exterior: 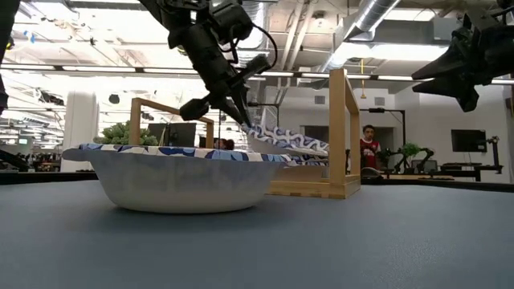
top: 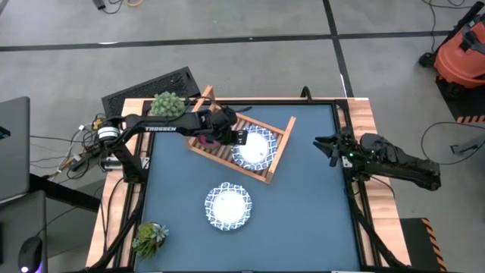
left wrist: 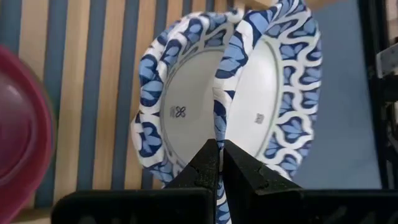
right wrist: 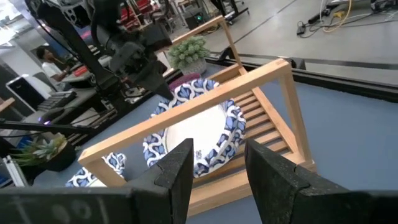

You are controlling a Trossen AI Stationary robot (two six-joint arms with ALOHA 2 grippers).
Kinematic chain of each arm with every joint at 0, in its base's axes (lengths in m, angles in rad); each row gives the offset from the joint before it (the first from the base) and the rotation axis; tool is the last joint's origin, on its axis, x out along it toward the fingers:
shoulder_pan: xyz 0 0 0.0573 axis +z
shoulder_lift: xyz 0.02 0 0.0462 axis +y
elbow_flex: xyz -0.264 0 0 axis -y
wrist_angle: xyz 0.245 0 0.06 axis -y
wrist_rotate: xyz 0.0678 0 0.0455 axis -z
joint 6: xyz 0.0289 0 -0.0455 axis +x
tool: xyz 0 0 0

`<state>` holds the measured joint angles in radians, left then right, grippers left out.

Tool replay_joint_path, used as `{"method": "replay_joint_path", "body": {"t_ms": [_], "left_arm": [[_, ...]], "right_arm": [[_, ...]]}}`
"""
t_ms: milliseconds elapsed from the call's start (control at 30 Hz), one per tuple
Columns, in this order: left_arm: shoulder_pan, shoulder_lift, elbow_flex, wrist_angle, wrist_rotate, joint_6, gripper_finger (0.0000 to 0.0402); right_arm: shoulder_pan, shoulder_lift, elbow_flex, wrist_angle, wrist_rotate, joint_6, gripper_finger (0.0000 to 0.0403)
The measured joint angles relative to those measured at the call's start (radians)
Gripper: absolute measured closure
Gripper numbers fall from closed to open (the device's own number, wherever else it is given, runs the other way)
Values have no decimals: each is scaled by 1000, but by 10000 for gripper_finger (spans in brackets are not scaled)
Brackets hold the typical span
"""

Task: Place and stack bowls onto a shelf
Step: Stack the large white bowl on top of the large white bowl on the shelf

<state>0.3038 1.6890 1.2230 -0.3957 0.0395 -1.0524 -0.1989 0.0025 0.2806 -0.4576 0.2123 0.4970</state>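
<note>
Bowls: 3 white blue-rimmed, 1 magenta bowl (left wrist: 22, 130) | left gripper (left wrist: 219, 155) pinches rim of blue-rimmed bowl (top: 256, 146) on shelf (top: 279, 154) | third blue-rimmed bowl (top: 227, 205) near, on table (top: 303, 220) | right gripper (right wrist: 217, 163) wide, far right.

Crowded over the shelf (top: 276, 155), open elsewhere.
Left gripper (top: 241, 137) and white bowls (top: 256, 146) fill the slats; third bowl (top: 227, 205) mid-table; bare mat beside the right gripper (top: 327, 149).

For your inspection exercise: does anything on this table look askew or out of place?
Yes. The shelf sits skewed to the table's edges. On it, the left gripper, jaws shut on a patterned bowl's rim, holds it tilted over another patterned bowl, not nested flat.
</note>
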Motion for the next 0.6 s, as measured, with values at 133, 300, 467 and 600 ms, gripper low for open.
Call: {"method": "replay_joint_path", "body": {"t_ms": [133,300,467,600], "left_arm": [[1,0,1,-7,-19,1,402],[5,-1,1,-6,9,6,402],[4,-1,1,-14,-17,29,390],[4,-1,1,-14,-21,39,356]], "right_arm": [[1,0,0,-3,0,1,232],[1,0,0,-2,0,0,232],[1,0,0,-2,0,0,232],[1,0,0,-2,-1,0,232]]}}
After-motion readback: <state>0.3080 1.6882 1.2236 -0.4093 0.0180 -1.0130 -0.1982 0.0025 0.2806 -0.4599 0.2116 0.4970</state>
